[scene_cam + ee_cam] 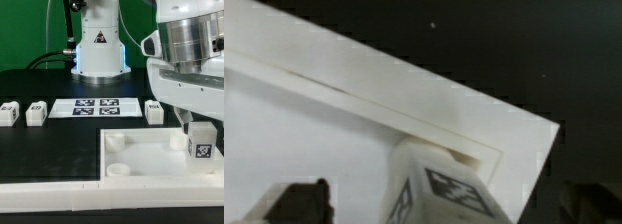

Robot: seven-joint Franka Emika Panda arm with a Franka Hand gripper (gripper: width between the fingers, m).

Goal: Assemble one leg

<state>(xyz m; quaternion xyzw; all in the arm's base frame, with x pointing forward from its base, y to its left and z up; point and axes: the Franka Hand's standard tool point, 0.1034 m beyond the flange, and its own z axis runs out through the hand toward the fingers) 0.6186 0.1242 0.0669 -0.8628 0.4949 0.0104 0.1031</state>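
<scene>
My gripper (198,124) hangs over the near right corner of the large white panel (140,152). One leg (201,142), a small white block with a black-and-white tag, stands on that corner between my fingers. In the wrist view the leg (446,192) rises beside the panel's corner (491,130). The dark fingertips (299,202) stand wide on either side of it, with panel showing in the gap, so the gripper (441,205) looks open. Three more legs lie on the black table: two at the exterior view's left (9,112) (36,112) and one right of the middle (154,111).
The marker board (95,106) lies flat behind the panel. The robot's white base (100,45) stands at the back with cables beside it. A white ledge (60,200) runs along the table's front edge.
</scene>
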